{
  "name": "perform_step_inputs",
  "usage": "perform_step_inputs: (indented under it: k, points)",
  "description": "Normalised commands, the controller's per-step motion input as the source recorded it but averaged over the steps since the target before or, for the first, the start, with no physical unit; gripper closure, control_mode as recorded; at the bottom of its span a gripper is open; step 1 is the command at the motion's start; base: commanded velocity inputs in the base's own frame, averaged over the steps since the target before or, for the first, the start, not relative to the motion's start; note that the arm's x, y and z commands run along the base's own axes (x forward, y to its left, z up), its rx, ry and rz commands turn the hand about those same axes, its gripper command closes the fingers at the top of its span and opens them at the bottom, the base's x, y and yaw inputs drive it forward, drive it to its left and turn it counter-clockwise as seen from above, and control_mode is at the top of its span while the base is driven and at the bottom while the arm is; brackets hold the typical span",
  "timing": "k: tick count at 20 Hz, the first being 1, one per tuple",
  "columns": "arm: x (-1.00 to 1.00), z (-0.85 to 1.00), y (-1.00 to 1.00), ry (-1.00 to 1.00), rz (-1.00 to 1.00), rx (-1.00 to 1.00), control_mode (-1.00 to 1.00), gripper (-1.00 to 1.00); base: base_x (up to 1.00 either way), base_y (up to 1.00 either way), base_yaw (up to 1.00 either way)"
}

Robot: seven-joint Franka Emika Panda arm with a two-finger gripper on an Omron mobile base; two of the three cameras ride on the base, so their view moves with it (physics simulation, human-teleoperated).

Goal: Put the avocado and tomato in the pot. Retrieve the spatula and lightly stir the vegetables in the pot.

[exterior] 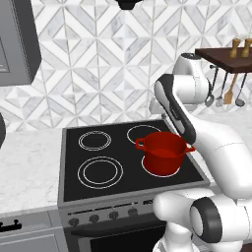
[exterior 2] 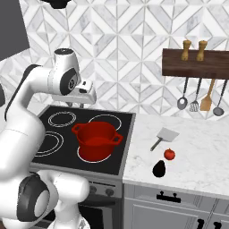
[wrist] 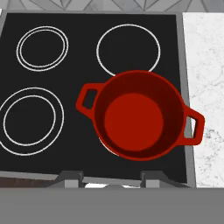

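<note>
The black stove top (exterior 2: 118, 147) carries the red pot (exterior 2: 96, 141) on its front right burner ring. On the marble desk (exterior 2: 201, 152) right of the stove lie the spatula (exterior 2: 163, 136), the tomato (exterior 2: 169, 154) and the avocado (exterior 2: 159, 169), near one another.
</note>
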Motion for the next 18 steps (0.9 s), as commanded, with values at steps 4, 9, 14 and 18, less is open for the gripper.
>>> perform_step_inputs:
  k: [4,9,14,18]
  points:
    - [0.0,0.0,0.0,0.0,0.0,0.0,1.0,-1.0,-0.01,-0.12,0.0]
    - [0.0,0.0,0.0,0.0,0.0,0.0,1.0,-1.0,0.0,-0.56,0.0]
    - [0.0,0.0,0.0,0.0,0.0,0.0,1.0,-1.0,0.0,-0.53,0.0]
    - [0.0,0.0,0.0,0.0,0.0,0.0,1.0,-1.0,0.0,-0.46,0.0]
